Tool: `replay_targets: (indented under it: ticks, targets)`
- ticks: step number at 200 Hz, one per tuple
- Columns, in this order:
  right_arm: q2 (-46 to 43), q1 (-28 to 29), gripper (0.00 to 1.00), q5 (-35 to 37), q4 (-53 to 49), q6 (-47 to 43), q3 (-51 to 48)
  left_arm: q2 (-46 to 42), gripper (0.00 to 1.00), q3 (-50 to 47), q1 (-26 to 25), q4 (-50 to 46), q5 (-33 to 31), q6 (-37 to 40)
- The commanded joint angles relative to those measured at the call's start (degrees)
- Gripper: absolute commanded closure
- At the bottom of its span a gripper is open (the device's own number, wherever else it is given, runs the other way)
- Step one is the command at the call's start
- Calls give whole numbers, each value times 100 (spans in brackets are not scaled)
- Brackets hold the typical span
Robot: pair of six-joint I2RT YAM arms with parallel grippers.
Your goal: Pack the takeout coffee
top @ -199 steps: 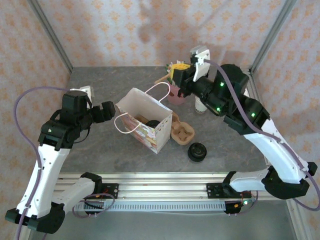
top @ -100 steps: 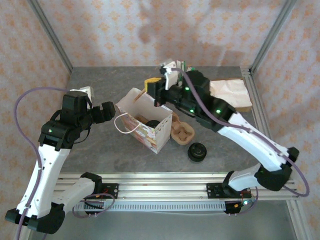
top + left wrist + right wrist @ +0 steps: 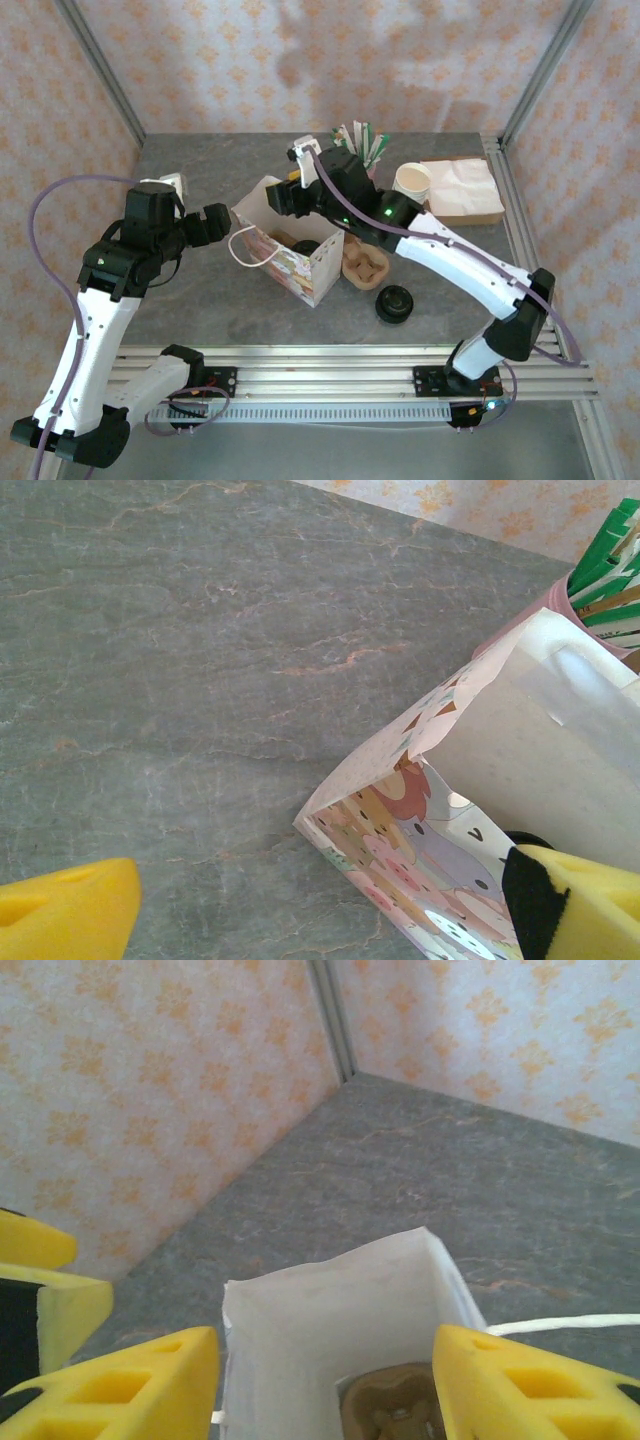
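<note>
One takeout coffee [image 3: 394,303], a small dark cup with a black domed lid, stands on the table right of the paper bag [image 3: 300,268]. A second dark cup [image 3: 306,247] sits inside the bag beside a brown carrier [image 3: 395,1405]. My right gripper [image 3: 283,197] hovers over the bag's far rim, open and empty; in its wrist view the right gripper [image 3: 325,1370] straddles the white bag interior [image 3: 330,1310]. My left gripper [image 3: 218,222] stays just left of the bag, open. From the left wrist camera, the left gripper [image 3: 315,900] frames the bag's printed corner [image 3: 400,820].
Another brown pulp carrier [image 3: 363,265] lies against the bag's right side. A stack of white paper cups [image 3: 412,180], a brown paper tray [image 3: 460,190] and a pink cup of green packets [image 3: 360,145] stand at the back. The bag's white handle [image 3: 245,250] loops out toward the left.
My right arm has swung from the back right, across the table, to above the bag's far rim. The left arm, the bag and the cups have not moved.
</note>
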Motion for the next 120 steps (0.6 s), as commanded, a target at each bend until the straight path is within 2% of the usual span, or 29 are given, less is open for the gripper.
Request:
replay_targets:
  ticks: [1, 17, 32, 75, 104, 120]
  targets:
    - [-459, -103, 44, 840, -217, -295, 253, 3, 5, -61, -2, 85, -72, -34]
    - [-668, -436, 47, 1191, -397, -241, 225, 14, 5, -51, -1, 99, -34, -38]
    - [-931, -971, 48, 1166, -441, -46, 82, 23, 5, -47, -3, 94, -50, -30]
    - [-1391, -3092, 48, 680, -537, 410, -432, 43, 5, -50, -4, 86, -25, -33]
    - [-967, -4688, 51, -307, -597, 968, -670, 76, 5, -65, 1, 73, 76, -44]
    - [-509, -5326, 53, -786, -664, 1129, -679, 131, 5, -6, 1, -23, 132, 0]
